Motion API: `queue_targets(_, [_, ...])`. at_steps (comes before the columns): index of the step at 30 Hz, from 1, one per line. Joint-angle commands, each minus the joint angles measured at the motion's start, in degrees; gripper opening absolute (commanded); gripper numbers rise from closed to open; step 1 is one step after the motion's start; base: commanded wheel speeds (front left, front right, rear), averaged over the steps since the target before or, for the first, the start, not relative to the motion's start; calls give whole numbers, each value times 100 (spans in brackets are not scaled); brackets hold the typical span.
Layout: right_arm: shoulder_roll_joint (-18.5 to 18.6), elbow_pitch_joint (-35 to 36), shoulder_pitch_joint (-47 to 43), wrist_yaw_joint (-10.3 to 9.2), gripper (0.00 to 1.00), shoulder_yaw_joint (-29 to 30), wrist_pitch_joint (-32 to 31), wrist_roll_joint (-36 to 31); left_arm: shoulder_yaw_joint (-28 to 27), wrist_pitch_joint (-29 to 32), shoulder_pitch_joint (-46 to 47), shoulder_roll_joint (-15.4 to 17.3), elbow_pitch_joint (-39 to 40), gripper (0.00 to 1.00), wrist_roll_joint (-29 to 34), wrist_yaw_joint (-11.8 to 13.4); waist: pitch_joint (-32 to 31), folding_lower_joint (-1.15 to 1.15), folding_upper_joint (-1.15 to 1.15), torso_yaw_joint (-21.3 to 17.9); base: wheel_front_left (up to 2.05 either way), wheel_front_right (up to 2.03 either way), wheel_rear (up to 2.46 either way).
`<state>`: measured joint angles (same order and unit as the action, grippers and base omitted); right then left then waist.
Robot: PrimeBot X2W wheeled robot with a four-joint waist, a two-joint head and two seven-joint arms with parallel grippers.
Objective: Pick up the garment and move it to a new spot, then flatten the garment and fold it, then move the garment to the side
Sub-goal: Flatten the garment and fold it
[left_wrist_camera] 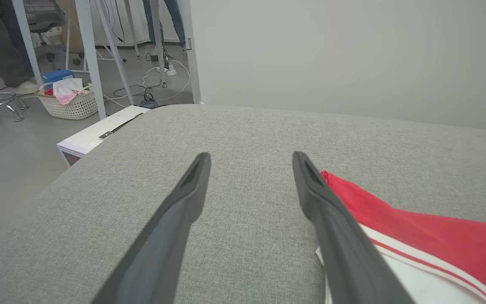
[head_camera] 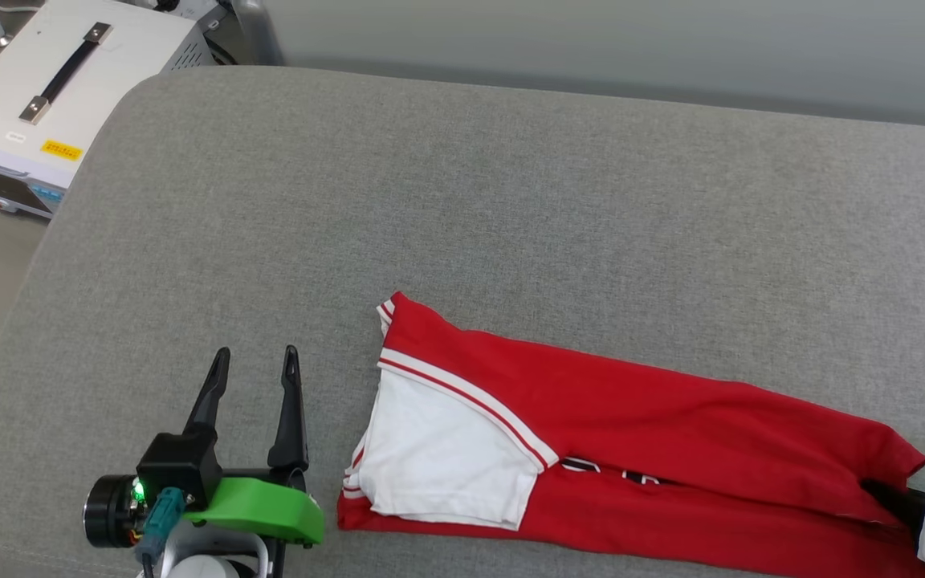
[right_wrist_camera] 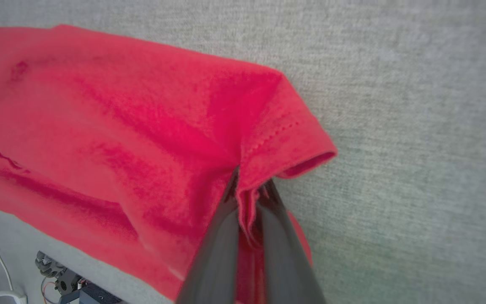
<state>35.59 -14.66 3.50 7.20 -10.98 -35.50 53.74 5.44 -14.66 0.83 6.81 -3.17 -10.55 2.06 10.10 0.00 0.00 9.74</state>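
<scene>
The garment (head_camera: 631, 449), a red jersey T-shirt with a white sleeve and striped trim, lies folded into a long strip across the grey cushion (head_camera: 462, 209). My left gripper (head_camera: 256, 359) stands open just left of the sleeve end, nothing between its fingers (left_wrist_camera: 184, 198); the garment (left_wrist_camera: 428, 236) shows at that view's right. My right gripper (right_wrist_camera: 249, 181) is shut on a pinch of the garment's red hem (right_wrist_camera: 285, 139) at its right end. In the head view its dark fingers (head_camera: 892, 496) reach into the cloth's corner.
A white equipment case (head_camera: 53, 88) with a black handle sits on the floor off the cushion's far left corner. A wall backs the cushion. In the left wrist view a basket (left_wrist_camera: 70, 103), table legs and cables stand on the floor beyond.
</scene>
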Motion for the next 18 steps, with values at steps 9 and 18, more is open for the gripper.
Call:
queue_targets(9, [374, -296, -18, 29, 0, 222, 404, -98, -213, -34, -263, -218, -31, 100, 333, -226, -235, 0, 0, -115, 0, 0, 0])
queue_targets(18, [717, -889, 95, 29, 0, 641, 548, -310, -252, -34, -342, -306, -94, 100, 516, -357, -353, 0, 0, -121, 0, 0, 0])
